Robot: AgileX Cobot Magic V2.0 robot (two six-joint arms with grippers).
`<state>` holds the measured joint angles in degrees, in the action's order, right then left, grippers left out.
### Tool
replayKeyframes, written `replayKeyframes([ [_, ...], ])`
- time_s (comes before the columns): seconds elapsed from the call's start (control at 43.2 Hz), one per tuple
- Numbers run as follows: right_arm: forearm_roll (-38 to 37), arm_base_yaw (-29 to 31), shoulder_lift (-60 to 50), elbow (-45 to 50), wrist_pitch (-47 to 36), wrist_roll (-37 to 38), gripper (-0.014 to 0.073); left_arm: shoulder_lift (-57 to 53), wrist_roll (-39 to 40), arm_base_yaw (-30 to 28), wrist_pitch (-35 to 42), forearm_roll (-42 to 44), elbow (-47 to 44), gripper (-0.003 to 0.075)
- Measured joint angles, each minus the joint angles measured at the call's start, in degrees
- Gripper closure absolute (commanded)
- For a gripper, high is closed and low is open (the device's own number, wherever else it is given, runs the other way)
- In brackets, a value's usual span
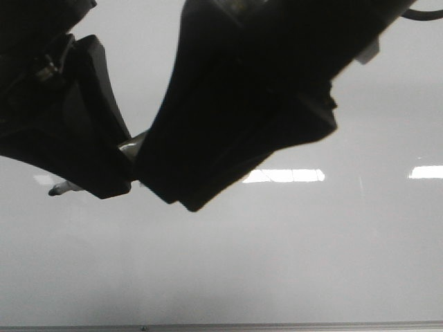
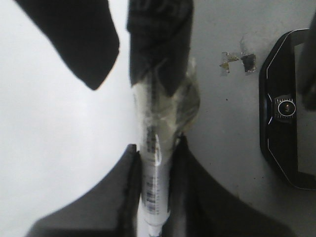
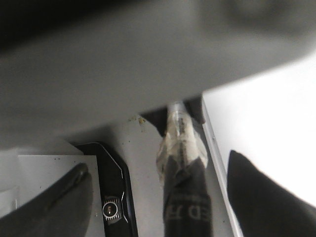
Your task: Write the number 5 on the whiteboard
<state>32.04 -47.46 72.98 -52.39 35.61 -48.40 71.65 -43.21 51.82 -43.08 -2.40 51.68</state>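
The whiteboard (image 1: 277, 263) fills the front view, glossy pale grey with a thin frame edge along the near side. No number 5 shows on it. My left gripper (image 2: 156, 146) is shut on the white barrel of a marker (image 2: 154, 173). Clear tape is wrapped round the marker's middle, and its far end is black (image 2: 158, 44). One marker tip (image 1: 55, 190) pokes out just above the board at the left. My right gripper (image 3: 158, 163) is open, its fingers (image 3: 64, 202) standing wide on either side of the black end (image 3: 187, 207) without touching it. Both grippers hang dark and close in the front view.
A black flat device with a round knob (image 2: 286, 108) lies on the grey table beside the board; it also shows in the right wrist view (image 3: 111, 197). Bright rectangular light reflections (image 1: 284, 175) lie on the board. Bits of torn tape (image 2: 237, 61) stick to the table.
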Motion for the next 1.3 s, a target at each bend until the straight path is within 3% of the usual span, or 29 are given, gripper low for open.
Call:
replayKeyframes([
  [0.625, -1.62, 0.00, 1.92, -2.15, 2.04, 0.00, 0.0636, 0.00, -0.22, 0.29, -0.96, -0.85, 0.00, 0.0741],
  [0.879, -2.63, 0.22, 1.92, -2.37, 3.03, 0.00, 0.0658, 0.00, -0.11, 0.41, -0.96, -1.27, 0.00, 0.0733],
  [0.948, -2.79, 0.65, 1.92, -2.58, 3.45, 0.00, 0.0653, 0.00, -0.03, 0.41, -0.75, -1.27, 0.00, 0.0689],
  [1.18, -3.50, 6.96, -1.57, -0.08, 8.08, 1.79, 0.0653, -0.08, -0.03, 0.45, 0.89, -0.83, 0.12, 0.0326],
  [1.295, -4.48, 12.74, -6.22, 3.93, 9.46, 2.70, 0.0653, -0.08, -0.03, 0.45, 0.64, -0.44, 0.12, 0.0276],
])
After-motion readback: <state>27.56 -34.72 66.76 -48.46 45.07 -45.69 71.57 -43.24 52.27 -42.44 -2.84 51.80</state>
